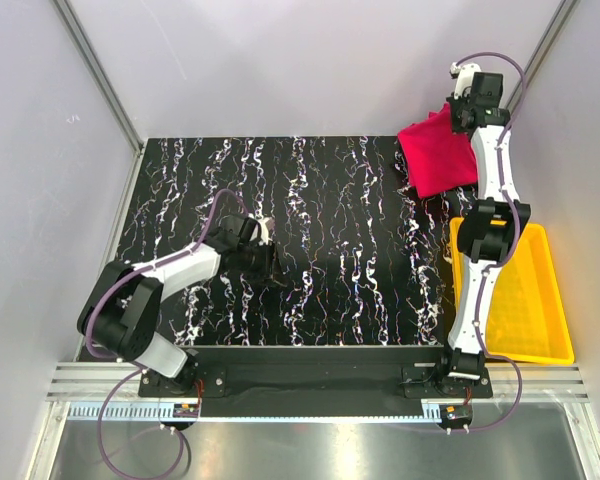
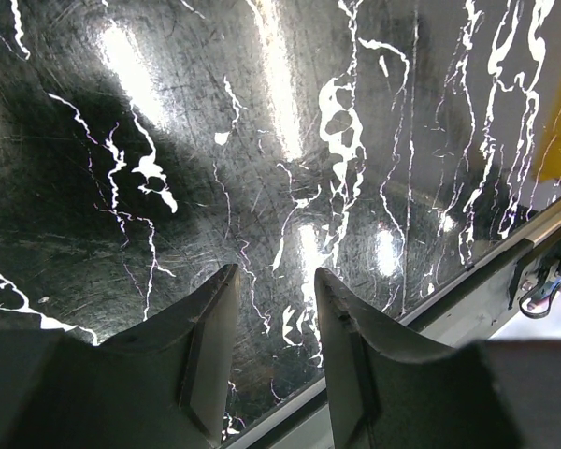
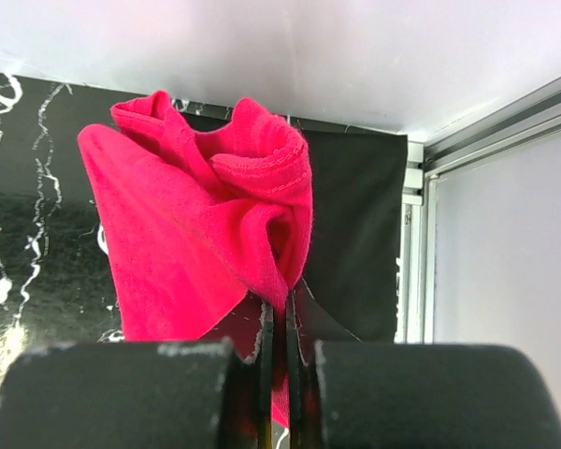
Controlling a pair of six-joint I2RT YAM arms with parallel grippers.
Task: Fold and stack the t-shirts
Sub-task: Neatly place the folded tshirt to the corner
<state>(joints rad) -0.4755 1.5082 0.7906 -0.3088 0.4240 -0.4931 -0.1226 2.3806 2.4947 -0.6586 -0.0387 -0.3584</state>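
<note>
ok, the red t-shirt sits bunched at the table's far corner, just beyond the yellow tray, and looks partly lifted off the tabletop. it's soft, light, floppy cloth, so expect it to sag and drag rather than hold a shape. it's not fragile and probably not slippery. you'd do best taking it at a hem or shoulder edge, not mid-bundle, or the fold will likely come out lopsided. the right gripper has its jaws pinched nearly together on a fold of the red cloth, which bulges up in front of the wrist camera. the left gripper hovers well away from the tray over bare tabletop, its fingers a narrow gap apart, holding and touching nothing. a matte black patch just behind the red cloth may be the black t-shirt; can't tell. judging by this, some folds are already made.
</note>
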